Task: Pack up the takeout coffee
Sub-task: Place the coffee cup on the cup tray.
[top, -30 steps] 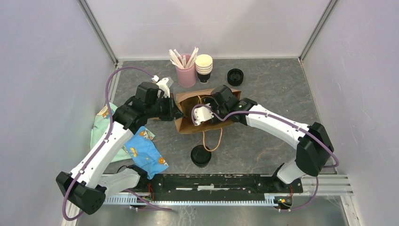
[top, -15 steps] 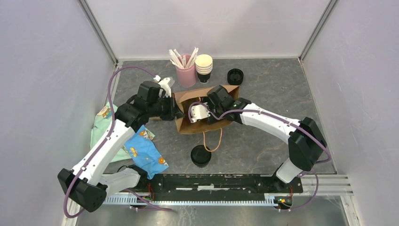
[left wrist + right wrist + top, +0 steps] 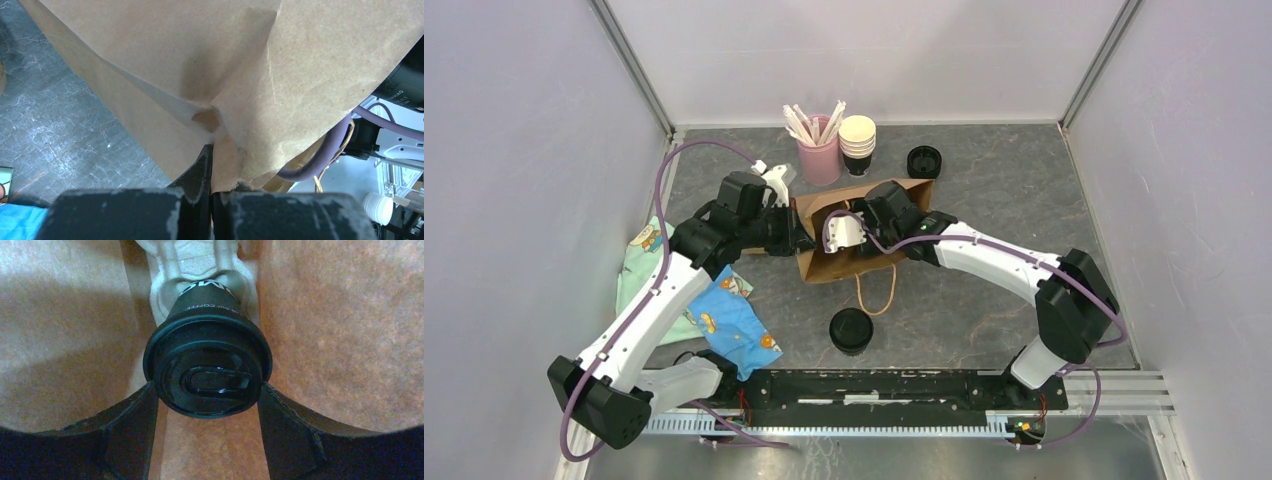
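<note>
Holding one takeout coffee (image 3: 207,365), right hand (image 3: 207,390), one brown bag (image 3: 200,60), left hand (image 3: 212,167)

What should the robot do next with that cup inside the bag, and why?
Probably open the right end effector: the coffee cup it grips already looks seated in the pulp tray inside the brown bag, whose edge the left end effector pinches.

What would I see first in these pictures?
The left arm and the right arm meet at the brown bag in the middle. The left jaws pinch its edge; the right jaws hold a black lidded coffee inside it. Another lidded cup stands nearer the front.
</note>
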